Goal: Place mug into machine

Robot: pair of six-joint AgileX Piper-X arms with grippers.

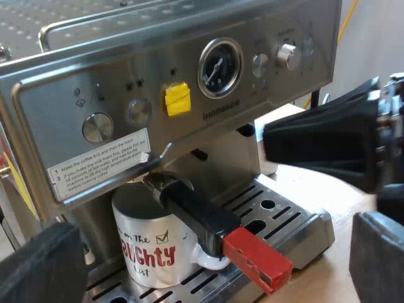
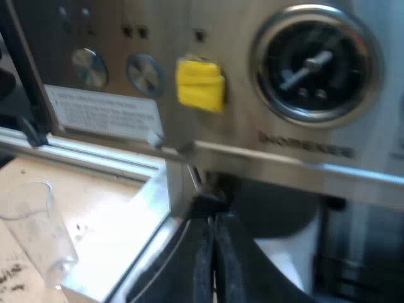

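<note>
**Mug (image 1: 148,252) on drip tray, under the holder**

White mug with red lettering and a small tick-box mark. It stands upright on the espresso machine's (image 1: 189,63) slotted drip tray (image 1: 284,221), directly beneath the locked-in holder (image 1: 189,211). The holder's red end (image 1: 255,259) sticks out past the mug.

Left pincer (image 1: 211,252): fingers wide apart, holding nothing.

Right pincer (image 2: 213,221): fingers pressed almost together with nothing between them, close to the machine's front below the gauge (image 2: 315,63).

Measuring glass (image 2: 38,227) stands on the table (image 2: 107,208) beside the machine.

My left wrist camera faces the front of the coffee machine (image 1: 189,95) from a little way off. My right looks up close; both catch its gauge (image 2: 314,64) and yellow tag (image 2: 199,84).
</note>
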